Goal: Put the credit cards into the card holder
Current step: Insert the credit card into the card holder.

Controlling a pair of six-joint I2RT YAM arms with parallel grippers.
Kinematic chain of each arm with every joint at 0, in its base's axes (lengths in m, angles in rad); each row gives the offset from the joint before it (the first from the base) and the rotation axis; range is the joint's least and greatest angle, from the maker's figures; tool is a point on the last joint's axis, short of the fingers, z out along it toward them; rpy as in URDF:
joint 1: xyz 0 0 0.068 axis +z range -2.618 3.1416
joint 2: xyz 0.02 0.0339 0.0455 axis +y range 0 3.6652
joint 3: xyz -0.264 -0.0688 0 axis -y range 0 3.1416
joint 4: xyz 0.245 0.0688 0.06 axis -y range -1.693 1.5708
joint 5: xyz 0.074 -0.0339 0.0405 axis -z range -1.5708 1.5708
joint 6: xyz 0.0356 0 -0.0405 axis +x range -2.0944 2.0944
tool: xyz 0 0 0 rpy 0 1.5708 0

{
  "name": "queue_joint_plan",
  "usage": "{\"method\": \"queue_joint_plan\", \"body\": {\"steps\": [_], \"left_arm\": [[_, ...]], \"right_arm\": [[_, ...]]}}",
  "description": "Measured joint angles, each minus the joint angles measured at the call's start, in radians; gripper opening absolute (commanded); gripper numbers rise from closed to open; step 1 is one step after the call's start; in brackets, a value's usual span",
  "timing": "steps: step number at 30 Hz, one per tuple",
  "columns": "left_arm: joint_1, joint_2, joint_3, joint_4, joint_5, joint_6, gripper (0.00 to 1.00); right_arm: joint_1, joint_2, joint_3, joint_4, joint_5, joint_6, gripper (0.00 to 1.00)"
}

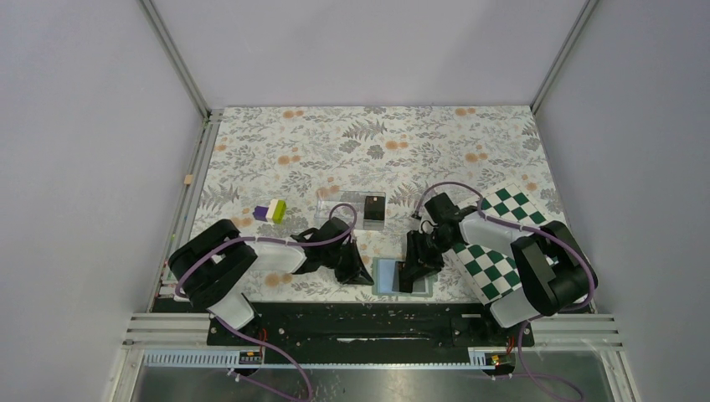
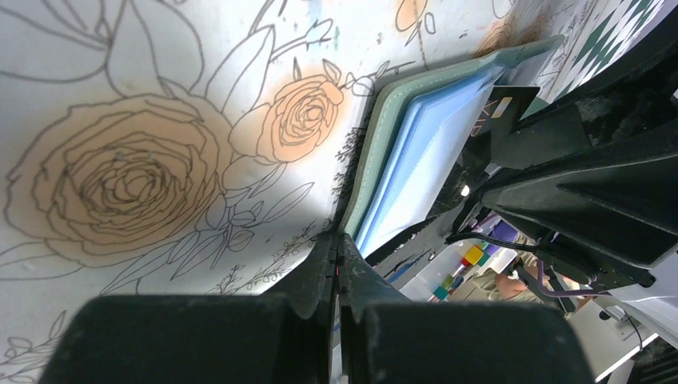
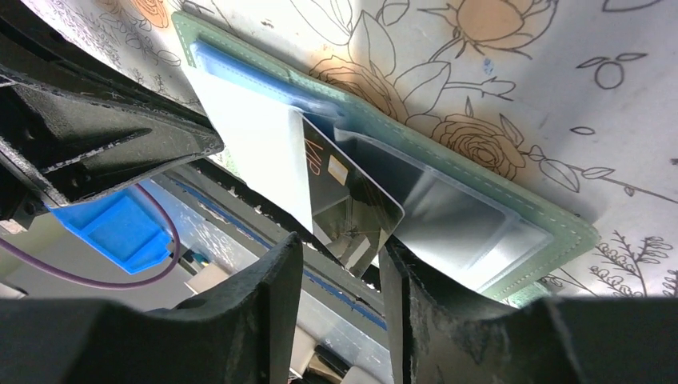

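The sage-green card holder (image 1: 386, 277) lies open near the table's front edge, its pale blue pockets up (image 2: 384, 136) (image 3: 480, 200). A glossy black credit card (image 3: 352, 200) with a small pale mark sits partly under a pale pocket flap, its free corner pointing down between my right fingers. My right gripper (image 1: 416, 266) (image 3: 342, 244) hovers open over the holder, with one fingertip (image 3: 389, 250) against the card's edge. My left gripper (image 1: 361, 271) (image 2: 337, 240) is shut, its tips at the holder's left corner. A second black card (image 1: 374, 209) lies farther back.
A clear acrylic box (image 1: 339, 205) stands behind the holder, beside the second card. A small purple, white and yellow-green block (image 1: 272, 211) lies at the left. A green-and-white chequered board (image 1: 496, 251) lies under the right arm. Flowered cloth (image 1: 377, 142) stretches behind.
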State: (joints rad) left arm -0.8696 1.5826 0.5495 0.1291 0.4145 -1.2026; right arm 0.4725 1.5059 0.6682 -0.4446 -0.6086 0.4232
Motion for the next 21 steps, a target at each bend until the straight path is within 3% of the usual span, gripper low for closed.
{"method": "queue_joint_plan", "body": {"steps": [21], "left_arm": [[0.0, 0.026, 0.032, -0.01, 0.002, 0.018, 0.0]], "right_arm": [[0.111, 0.096, 0.127, -0.035, 0.031, -0.011, 0.48]]}}
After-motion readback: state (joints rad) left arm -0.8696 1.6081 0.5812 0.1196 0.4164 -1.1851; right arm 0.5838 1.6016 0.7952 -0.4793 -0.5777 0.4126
